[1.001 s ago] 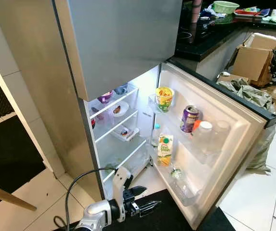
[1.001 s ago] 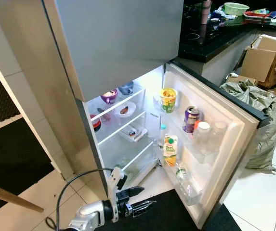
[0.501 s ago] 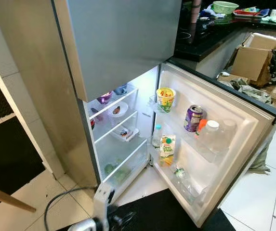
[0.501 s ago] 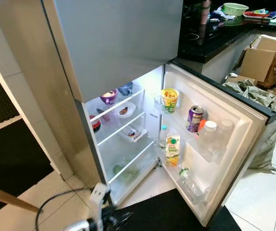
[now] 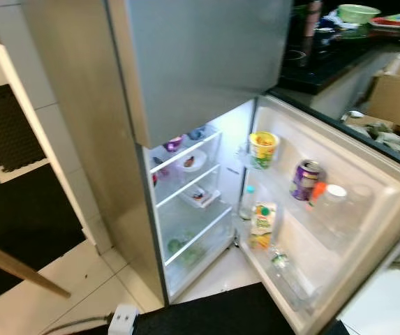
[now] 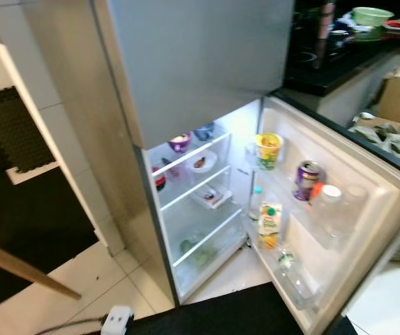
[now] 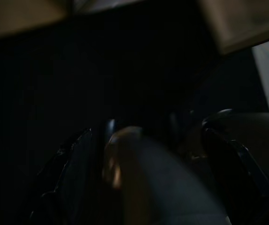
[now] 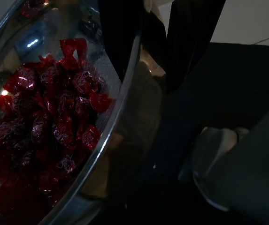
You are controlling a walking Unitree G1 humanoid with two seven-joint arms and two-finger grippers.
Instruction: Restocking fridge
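A steel bowl (image 8: 101, 140) of red sweets (image 8: 54, 117) is being gripped at its rim by the right tool (image 8: 143, 51), not yet shelved; the fridge door (image 5: 339, 209) is standing open at 3 o'clock. The left tool's (image 7: 153, 154) state cannot be told.

The tall steel fridge (image 5: 186, 63) stands ahead, its lower white door (image 5: 367, 230) swung open to the right. A purple drink can (image 5: 305, 179) and a small juice carton (image 5: 262, 225) sit in the door racks; bowls (image 5: 193, 160) sit on the shelves inside.
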